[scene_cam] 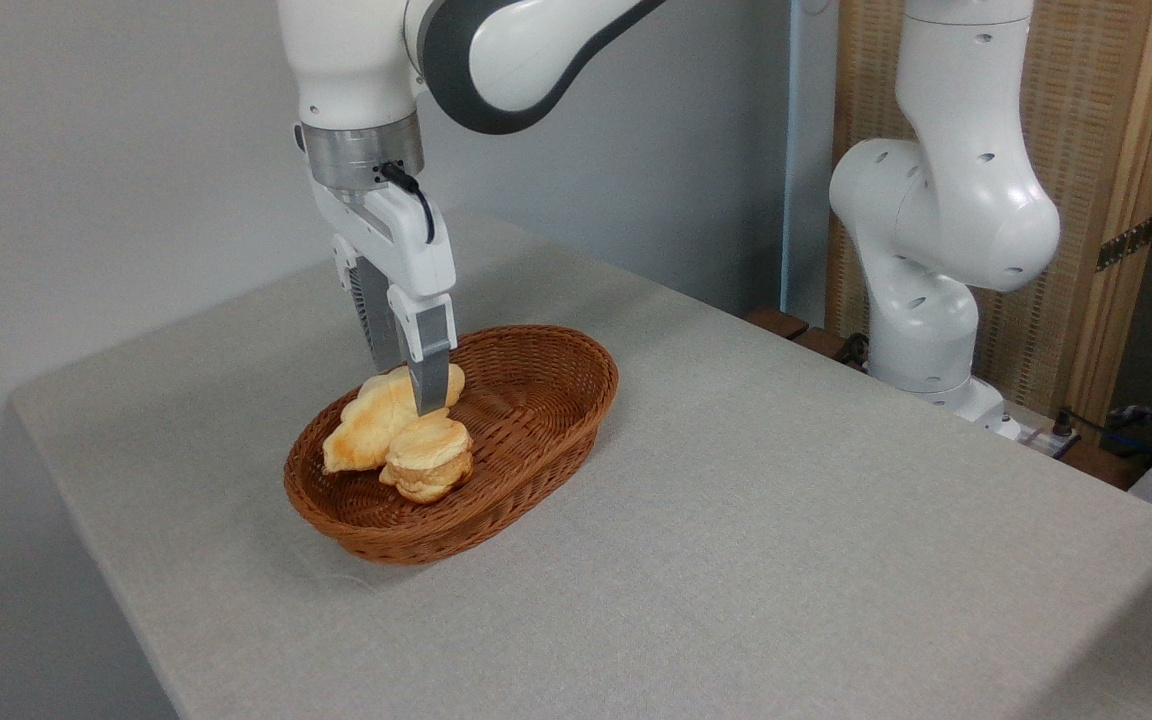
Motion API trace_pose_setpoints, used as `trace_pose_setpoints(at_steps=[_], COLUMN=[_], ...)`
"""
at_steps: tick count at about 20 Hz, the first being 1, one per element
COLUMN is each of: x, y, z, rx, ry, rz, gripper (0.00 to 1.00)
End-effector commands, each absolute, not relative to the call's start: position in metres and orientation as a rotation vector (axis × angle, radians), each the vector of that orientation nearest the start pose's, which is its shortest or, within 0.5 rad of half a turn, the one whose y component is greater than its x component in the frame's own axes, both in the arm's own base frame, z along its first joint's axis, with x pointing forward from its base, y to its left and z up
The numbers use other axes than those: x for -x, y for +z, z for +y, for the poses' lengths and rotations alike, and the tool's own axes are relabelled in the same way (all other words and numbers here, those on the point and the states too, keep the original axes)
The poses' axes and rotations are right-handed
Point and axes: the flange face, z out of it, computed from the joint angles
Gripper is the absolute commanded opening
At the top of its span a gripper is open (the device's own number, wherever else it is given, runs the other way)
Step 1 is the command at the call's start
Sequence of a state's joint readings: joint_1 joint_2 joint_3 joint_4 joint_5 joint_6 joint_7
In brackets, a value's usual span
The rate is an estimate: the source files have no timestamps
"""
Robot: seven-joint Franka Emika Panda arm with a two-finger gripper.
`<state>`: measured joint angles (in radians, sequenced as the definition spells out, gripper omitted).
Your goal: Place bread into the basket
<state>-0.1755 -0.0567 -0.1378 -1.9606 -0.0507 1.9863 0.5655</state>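
Note:
The reddish-brown wicker basket (546, 400) sits left of centre on the table. Inside it, along the left wall, lies the golden braided loaf (368, 425). The pale round bun (428, 458) rests against the loaf's near side. My gripper (408, 385) points straight down into the basket, its two fingers straddling the loaf's upper end. The near finger (430, 370) covers the loaf's side and its tip ends just above the bun. The far finger stands to the left of the near one. The fingers are wide open.
The table (786, 520) wears a grey cloth; its left edge and far left corner lie to the left of the basket. The robot's white base (936, 290) stands at the back right, with cables and a wooden screen behind it.

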Motion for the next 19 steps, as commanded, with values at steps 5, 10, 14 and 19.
trace_pose_setpoints(at_steps=[5, 10, 14, 19], x=[-0.534, -0.541, -0.545, -0.548], y=[0.519, 0.52, 0.522, 0.528], z=[-0.117, -0.074, -0.049, -0.034], rx=[2.961, 2.997, 3.017, 3.022], ry=[-0.159, -0.166, -0.183, -0.207], rz=[1.146, 1.038, 0.976, 0.938], gripper=[1.0, 1.0, 1.0, 1.0])
